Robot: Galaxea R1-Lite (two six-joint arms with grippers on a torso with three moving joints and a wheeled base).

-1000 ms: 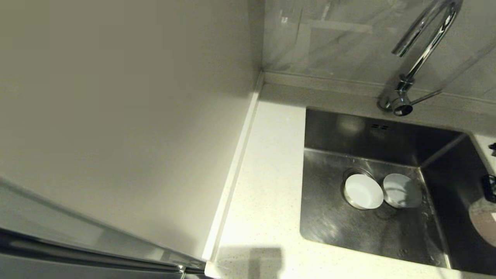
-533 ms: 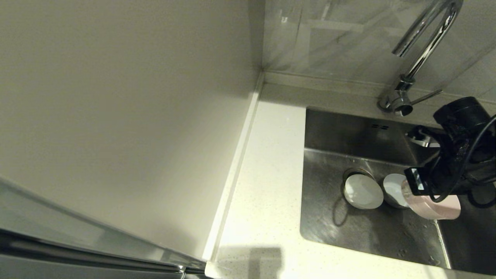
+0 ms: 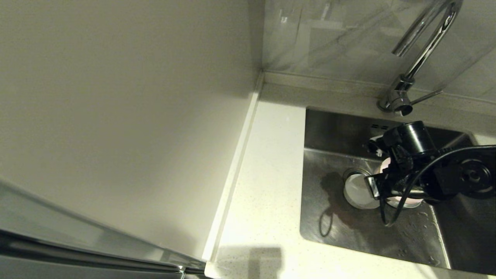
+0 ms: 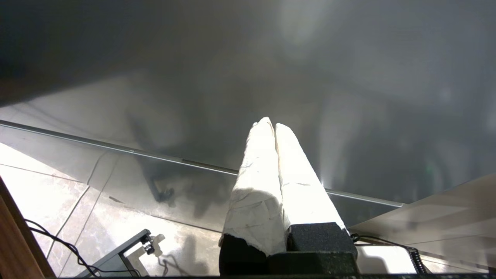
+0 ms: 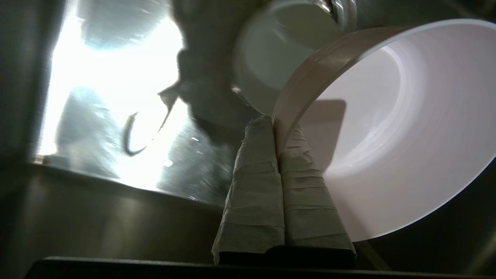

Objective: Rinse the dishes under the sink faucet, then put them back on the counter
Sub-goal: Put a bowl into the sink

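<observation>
1. The right gripper (image 5: 276,124) is pinched tight on the rim of the pink bowl (image 5: 395,131), one taped finger inside the wall and one outside; a rim grip suits a thin-walled bowl too wide to span

2. In the head view the right gripper (image 3: 381,186) is over the middle of the sink (image 3: 329,221), with the arm reaching in from the right. The pink bowl (image 3: 387,164) is mostly hidden behind the wrist, only slivers showing

3. The pink bowl is carried tilted, its opening turned sideways toward the wrist camera, not upright. I judge that this follows from the rim grip and would also let water run out

4. The mint bowl (image 3: 358,192) sits on the sink floor over the drain, its rim (image 5: 271,58) just beyond the pink bowl in the wrist view. Beside it a shiny metal edge (image 5: 345,15) shows, the drain ring

5. The faucet (image 3: 420,50) stands at the back of the sink, its spout ending above the basin; no water stream is visible. The carried bowl seems to be low in the basin, so it is likely being brought in with the others for rinsing

6. The counter (image 3: 267,174) lies left of the sink with no dishes on it

7. The left gripper (image 4: 274,128) hangs outside the head view, its fingers pressed together on nothing, over floor tiles; it is parked

8. Risk: a narrow rim pinch on a wet bowl could slip or knock the mint bowl
</observation>
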